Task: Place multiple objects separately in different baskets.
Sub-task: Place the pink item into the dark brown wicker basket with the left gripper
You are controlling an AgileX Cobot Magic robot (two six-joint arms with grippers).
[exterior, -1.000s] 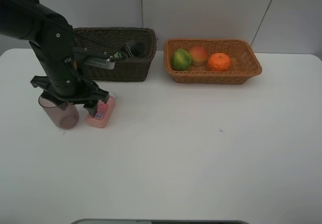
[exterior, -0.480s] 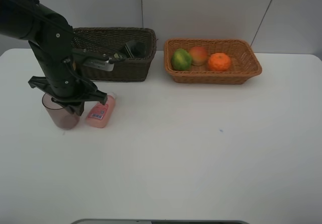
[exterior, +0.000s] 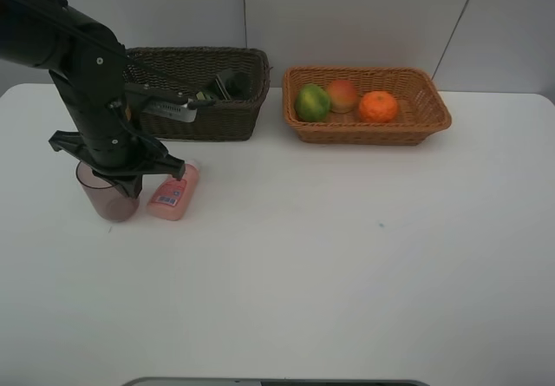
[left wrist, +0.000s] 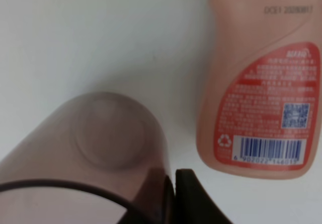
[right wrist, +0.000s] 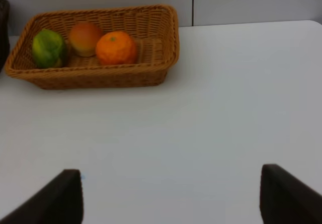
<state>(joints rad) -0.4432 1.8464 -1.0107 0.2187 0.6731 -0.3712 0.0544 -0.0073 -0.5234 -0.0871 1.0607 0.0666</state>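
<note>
The translucent mauve cup point(exterior: 106, 199) point(left wrist: 108, 138) stands upright at the table's left. My left gripper point(exterior: 121, 182) point(left wrist: 171, 199) is shut on the cup's rim wall, one finger inside and one outside. The pink bottle point(exterior: 173, 193) point(left wrist: 259, 93) lies flat just right of the cup. A dark green black-capped bottle point(exterior: 221, 85) lies in the dark brown basket point(exterior: 208, 119). The light tan basket point(exterior: 434, 117) point(right wrist: 100, 76) holds the green-yellow fruit point(exterior: 312, 102) point(right wrist: 48, 48), the red-yellow fruit point(exterior: 342, 94) point(right wrist: 84, 36) and the orange point(exterior: 378, 107) point(right wrist: 116, 48). My right gripper point(right wrist: 171, 194) is open over bare table, out of the high view.
The two baskets sit side by side along the back of the white table point(exterior: 347, 264), close to the wall. My left arm point(exterior: 87, 82) rises in front of the dark basket's left end.
My left gripper's fingers have closed from wide open onto the cup's wall. The cup shifted slightly; the pink bottle stayed put. The right side is unchanged.
</note>
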